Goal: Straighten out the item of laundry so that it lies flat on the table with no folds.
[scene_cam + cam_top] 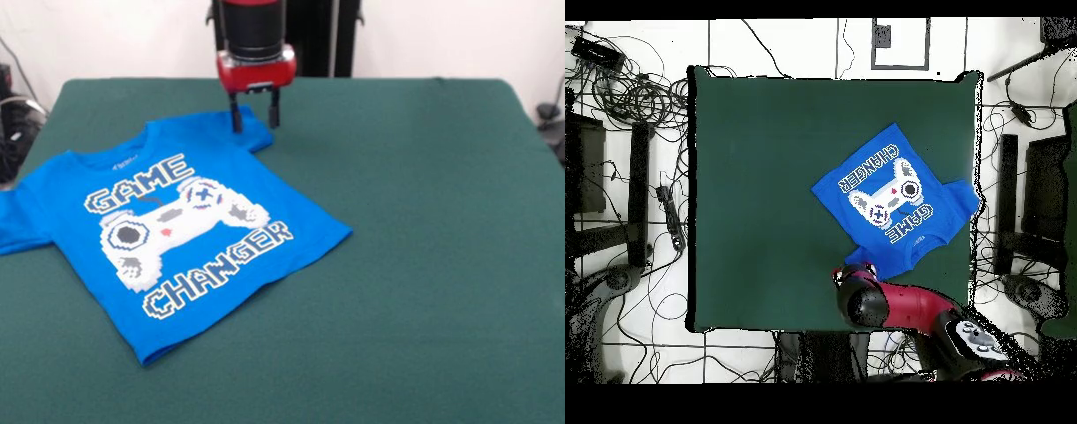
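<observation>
T-shirt (177,238) lies print-up on the green worktop (424,265), skewed, collar-to-hem axis running diagonally, one sleeve reaching the worktop's side edge. Claw (255,113) is at the other sleeve (250,129) on the robot's side, fingers spread, straddling its tip; contact unclear. Shirt body extends away from claw toward the camera, so any pull goes back toward the base.
</observation>
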Controlling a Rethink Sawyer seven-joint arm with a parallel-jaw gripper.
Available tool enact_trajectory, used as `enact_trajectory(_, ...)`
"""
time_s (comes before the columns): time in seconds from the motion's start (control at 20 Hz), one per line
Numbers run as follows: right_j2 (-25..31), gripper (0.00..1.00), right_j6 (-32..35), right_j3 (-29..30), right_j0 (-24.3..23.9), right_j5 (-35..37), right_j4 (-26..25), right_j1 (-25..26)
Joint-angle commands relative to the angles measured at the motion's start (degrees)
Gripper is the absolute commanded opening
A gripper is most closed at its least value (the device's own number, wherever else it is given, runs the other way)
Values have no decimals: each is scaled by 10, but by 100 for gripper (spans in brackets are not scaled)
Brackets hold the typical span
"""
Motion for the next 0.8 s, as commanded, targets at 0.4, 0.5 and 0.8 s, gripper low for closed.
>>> enact_trajectory(0.4, 7, 100, 155, 53, 31, -56, 54, 43)
enact_trajectory(0.5, 3, 100, 152, 36, 35, -53, 62, 54)
enact_trajectory(0.8, 6, 100, 129, -7, 27, -42, 66, 81)
